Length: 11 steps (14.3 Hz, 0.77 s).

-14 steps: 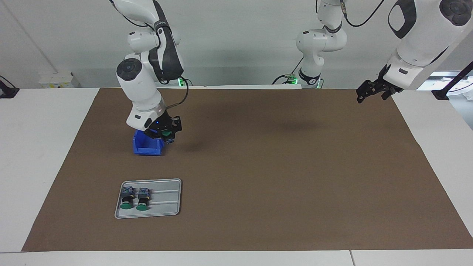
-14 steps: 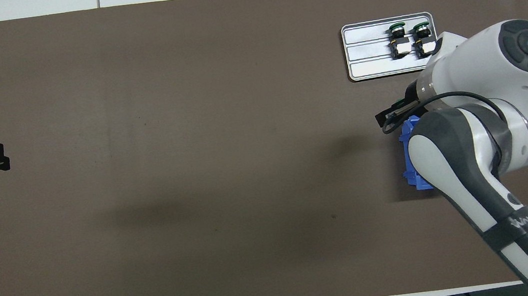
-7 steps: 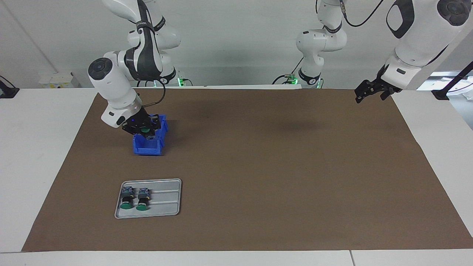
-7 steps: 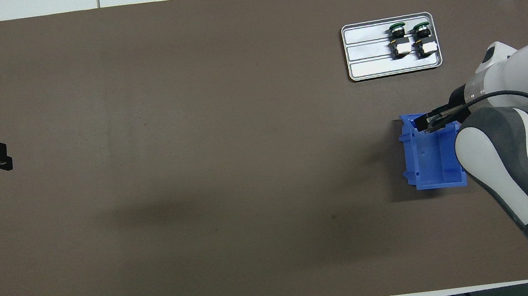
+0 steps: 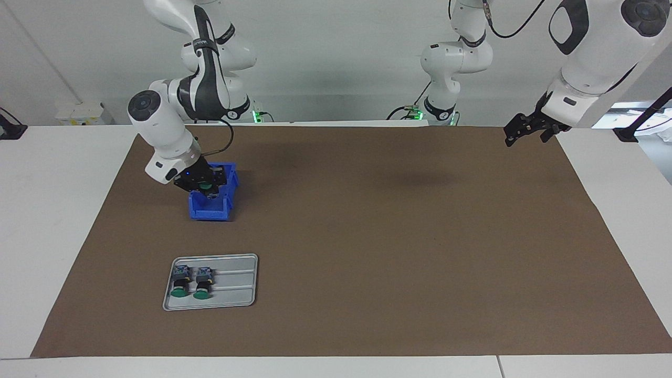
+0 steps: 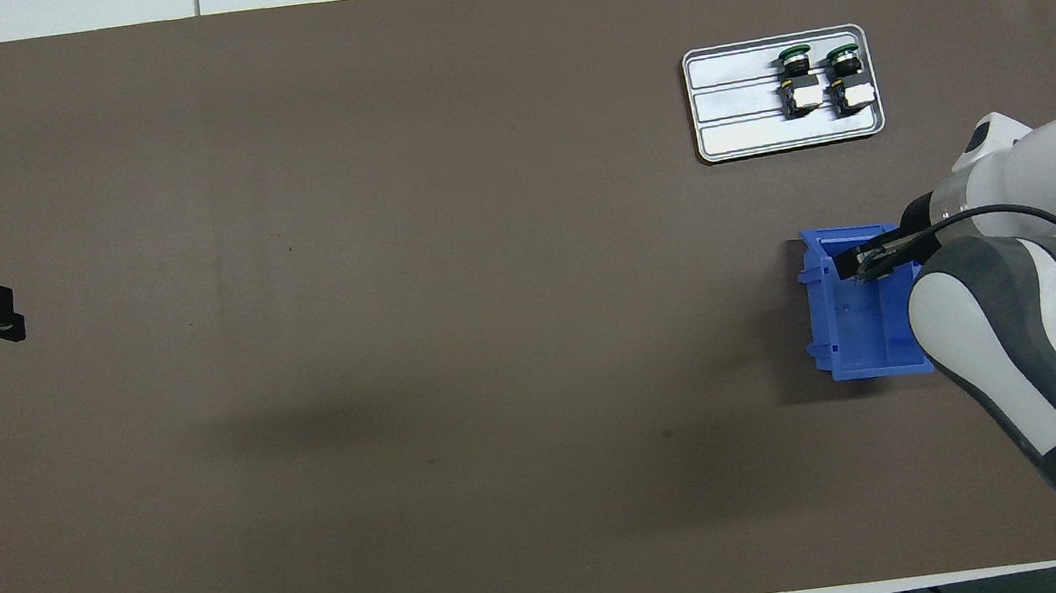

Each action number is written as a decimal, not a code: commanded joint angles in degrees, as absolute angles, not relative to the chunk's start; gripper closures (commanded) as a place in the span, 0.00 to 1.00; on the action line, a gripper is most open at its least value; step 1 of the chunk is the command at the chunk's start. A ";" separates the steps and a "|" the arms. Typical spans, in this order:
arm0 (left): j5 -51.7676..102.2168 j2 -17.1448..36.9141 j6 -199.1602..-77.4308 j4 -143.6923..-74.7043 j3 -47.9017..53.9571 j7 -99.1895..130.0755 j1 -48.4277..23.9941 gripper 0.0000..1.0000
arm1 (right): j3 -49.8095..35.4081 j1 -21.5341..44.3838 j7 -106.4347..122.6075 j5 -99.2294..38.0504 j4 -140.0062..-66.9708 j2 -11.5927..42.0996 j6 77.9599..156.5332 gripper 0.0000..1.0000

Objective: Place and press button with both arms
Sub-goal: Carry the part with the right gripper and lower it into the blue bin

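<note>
Button (image 5: 205, 185): one, held in right jaws (image 5: 208, 190) over bin (image 5: 211, 211); two on tray (image 5: 237, 286); left jaws (image 5: 513, 134) wide, raised.

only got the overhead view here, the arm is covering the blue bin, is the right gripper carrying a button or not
Observer: Yes. In the facing view the right gripper is shut on the button; its green cap shows between the fingers.
Operator: is it down in the bin yet
Observer: It hangs gripped over the open top of the blue bin. How deep it sits I cannot tell.
Operator: and the left one, i just see its tip
Observer: The left gripper waits up in the air, open and empty, over the edge of the brown mat at the left arm's end.
</note>
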<state>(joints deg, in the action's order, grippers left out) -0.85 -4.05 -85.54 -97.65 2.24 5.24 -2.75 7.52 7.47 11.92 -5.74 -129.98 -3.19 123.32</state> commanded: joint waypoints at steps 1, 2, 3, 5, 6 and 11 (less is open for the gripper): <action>-1.32 -4.92 -84.73 -97.82 2.02 4.39 -3.25 0.00 | 6.86 5.89 12.92 -6.24 -131.48 -2.82 125.50 0.99; -1.32 -4.92 -84.64 -97.82 2.02 4.39 -3.25 0.00 | 6.77 5.54 13.01 -6.24 -131.57 -2.38 126.29 0.99; -1.32 -5.01 -84.55 -97.82 2.02 4.39 -3.25 0.00 | 6.77 5.71 12.83 -6.24 -131.75 -2.29 126.39 0.98; -1.32 -4.92 -84.64 -97.82 1.93 4.31 -3.25 0.00 | 6.77 6.33 12.13 -6.24 -132.19 -2.29 127.52 0.92; -1.49 -4.92 -84.64 -97.74 1.93 4.31 -3.25 0.00 | 6.77 6.42 12.04 -6.24 -132.27 -1.68 127.70 0.86; -1.49 -5.36 -84.46 -97.82 1.93 4.13 -3.16 0.00 | 6.77 6.24 12.39 -5.98 -131.57 -1.49 126.92 0.28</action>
<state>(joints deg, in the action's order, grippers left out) -0.85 -4.26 -85.53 -97.65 2.27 5.06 -2.75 7.29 6.88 11.90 -5.72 -131.45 -1.20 126.64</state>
